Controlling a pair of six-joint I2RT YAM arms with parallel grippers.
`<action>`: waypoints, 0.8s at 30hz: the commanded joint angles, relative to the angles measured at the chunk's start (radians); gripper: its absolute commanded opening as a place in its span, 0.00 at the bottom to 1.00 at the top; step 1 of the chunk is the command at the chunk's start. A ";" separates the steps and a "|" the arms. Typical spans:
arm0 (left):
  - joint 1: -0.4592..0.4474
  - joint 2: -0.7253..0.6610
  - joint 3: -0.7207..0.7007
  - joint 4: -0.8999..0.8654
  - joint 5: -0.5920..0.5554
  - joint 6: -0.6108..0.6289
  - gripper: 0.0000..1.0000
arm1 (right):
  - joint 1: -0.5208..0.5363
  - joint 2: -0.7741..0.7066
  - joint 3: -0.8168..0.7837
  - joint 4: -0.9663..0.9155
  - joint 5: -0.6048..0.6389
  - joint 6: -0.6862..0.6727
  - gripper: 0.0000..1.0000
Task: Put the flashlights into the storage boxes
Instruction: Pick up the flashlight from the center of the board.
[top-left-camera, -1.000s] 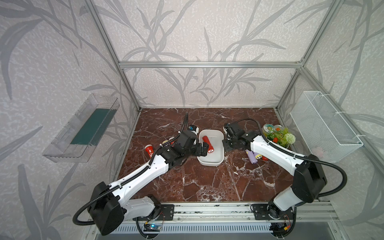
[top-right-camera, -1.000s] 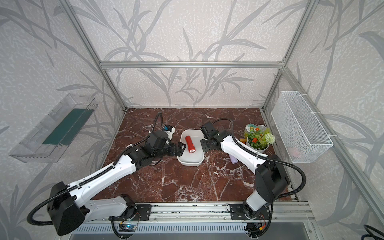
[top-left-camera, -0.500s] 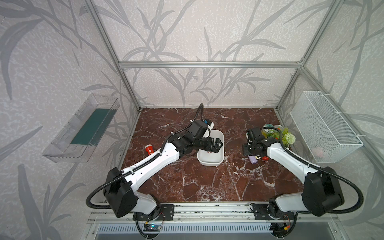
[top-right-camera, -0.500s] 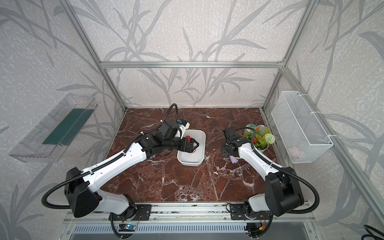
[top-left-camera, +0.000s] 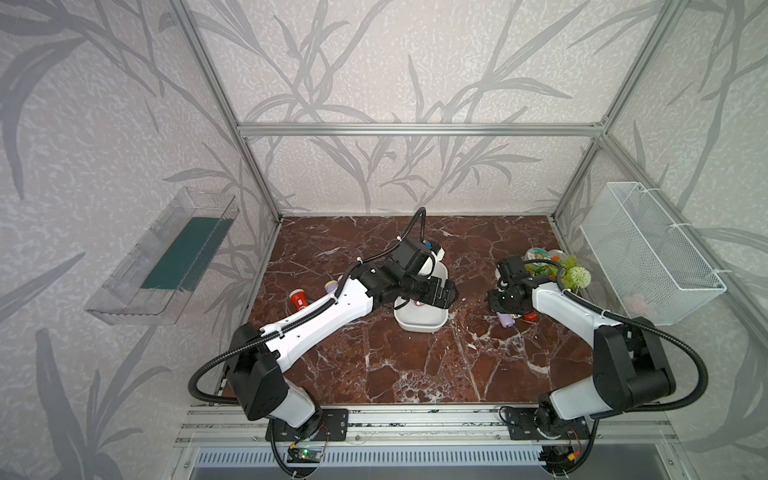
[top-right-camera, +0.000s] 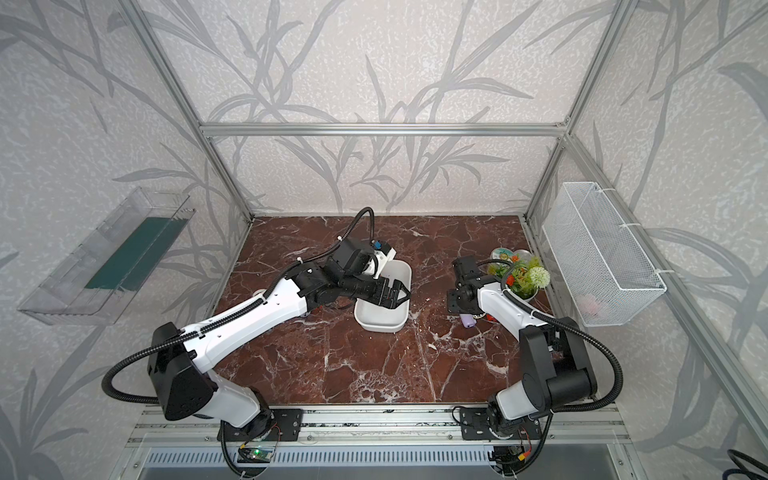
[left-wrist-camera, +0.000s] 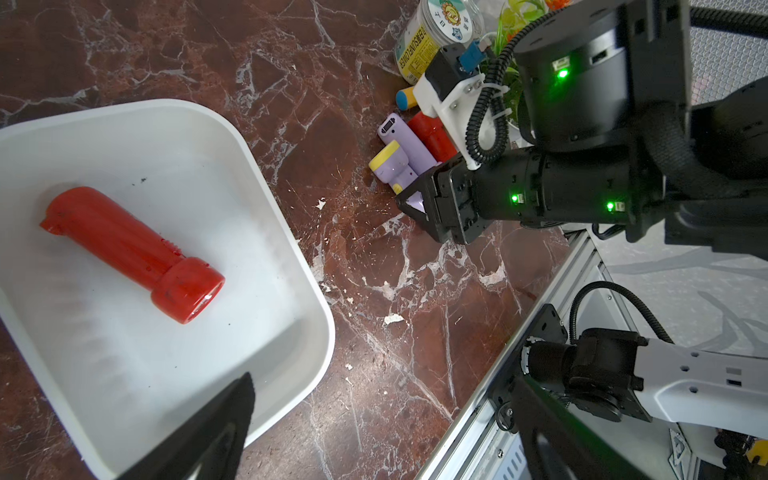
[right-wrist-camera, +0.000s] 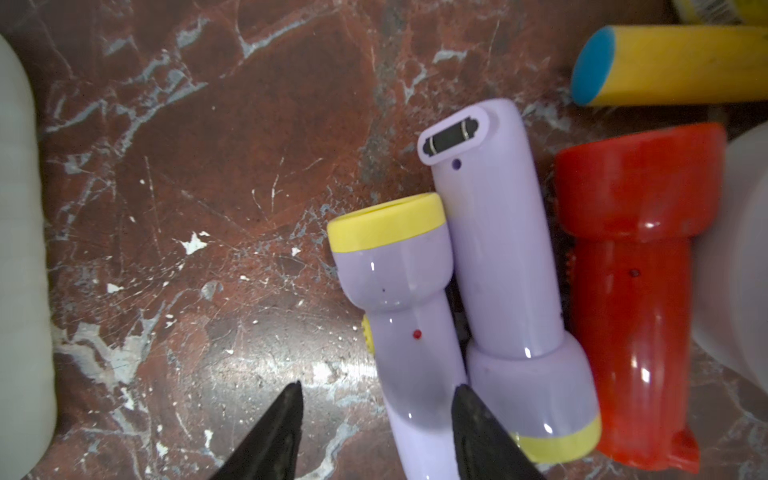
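Observation:
The white storage box sits mid-floor with one red flashlight lying in it. My left gripper hovers over the box's right side, open wide and empty. By the plant lie two lavender flashlights and a red one, side by side. My right gripper is open, low over them, straddling the handle of the nearer lavender one; one finger touches it. Left of the box lie another red flashlight and a lavender one.
A yellow cylinder with a blue end, a labelled jar and a potted plant crowd the right flashlight cluster. A wire basket hangs on the right wall, a clear tray on the left wall.
My left arm swung from the box's left side across it to its right side. My right arm drew back from the box to the flashlights by the plant and came down over them.

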 joint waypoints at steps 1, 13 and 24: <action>-0.006 0.019 0.040 -0.043 0.011 0.030 0.99 | -0.003 0.013 0.008 0.012 -0.007 -0.006 0.58; -0.005 0.037 0.035 -0.030 0.004 0.053 0.99 | -0.017 0.081 0.013 0.023 -0.011 -0.005 0.58; -0.003 0.012 -0.001 -0.028 -0.022 0.077 0.99 | -0.017 0.119 0.028 0.018 -0.025 0.001 0.57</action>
